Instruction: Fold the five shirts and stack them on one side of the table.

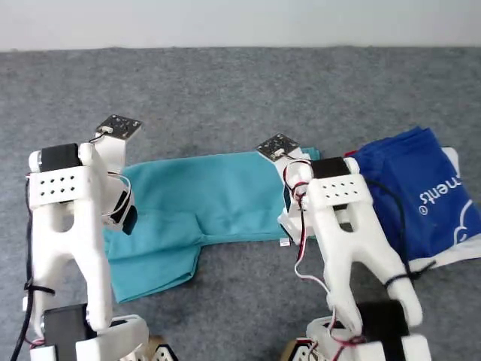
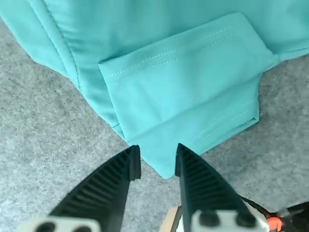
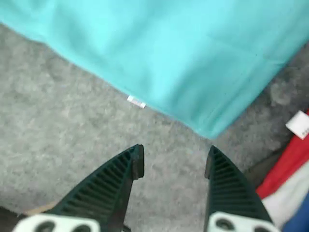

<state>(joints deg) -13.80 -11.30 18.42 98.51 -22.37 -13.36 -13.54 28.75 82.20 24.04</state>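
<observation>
While a teal shirt (image 1: 203, 203) lies spread mid-table (image 1: 225, 90), the left gripper (image 2: 154, 162) and right gripper (image 3: 174, 162) hover at its ends, jaws apart, holding nothing.

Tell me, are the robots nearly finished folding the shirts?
Not nearly. Done: folded shirts stacked at the side, blue on top. In hand: the teal shirt lies partly folded, both jaws open above its near edge, holding nothing. Left: finish it, then the rest.

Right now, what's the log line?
left gripper: open, at teal fabric shirt sleeve | right gripper: open, over grey table mat | blue printed shirt: adjacent
</observation>
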